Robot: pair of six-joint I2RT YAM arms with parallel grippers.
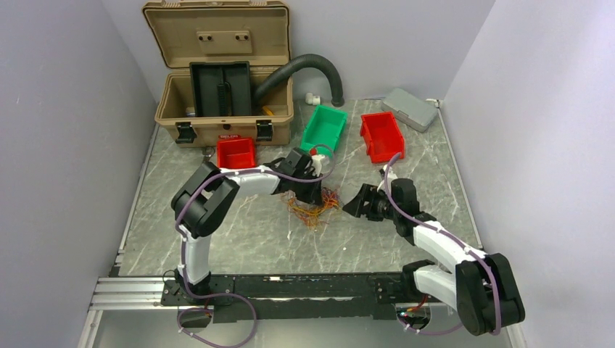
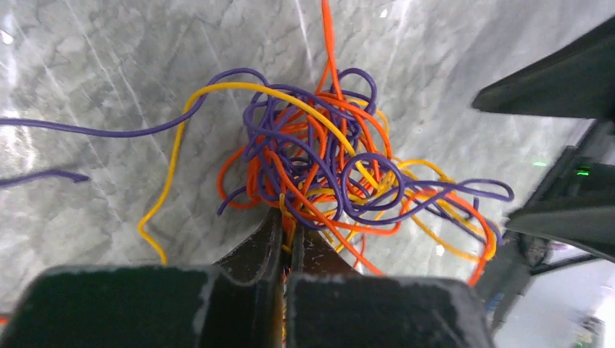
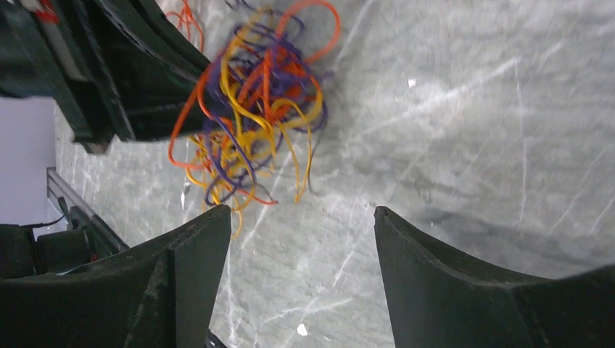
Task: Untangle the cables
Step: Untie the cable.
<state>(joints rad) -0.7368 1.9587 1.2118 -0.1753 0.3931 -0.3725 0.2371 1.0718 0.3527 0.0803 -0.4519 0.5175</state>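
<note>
**Item:** tangle of hair-thin orange, yellow and purple flexible cables (image 1: pixel 313 208). One loose clump with no clear long axis and stray strands trailing out.

**Location:** grey marbled table (image 1: pixel 239 235), mid-surface, between the two arms.

**Left end effector** (image 2: pixel 288 230): the nearer one, touching the clump, clenched on a few strands at its edge.

**Right end effector** (image 3: pixel 301 217): released and empty, jaws wide. The clump lies just ahead, off to one side and apart from it.

On the desk (image 1: pixel 239 239) are laid a tan case (image 1: pixel 225 129), red bin (image 1: pixel 236 153), green bin (image 1: pixel 324 128), second red bin (image 1: pixel 381 135), grey box (image 1: pixel 410 109) and the cables (image 1: pixel 313 209).
</note>
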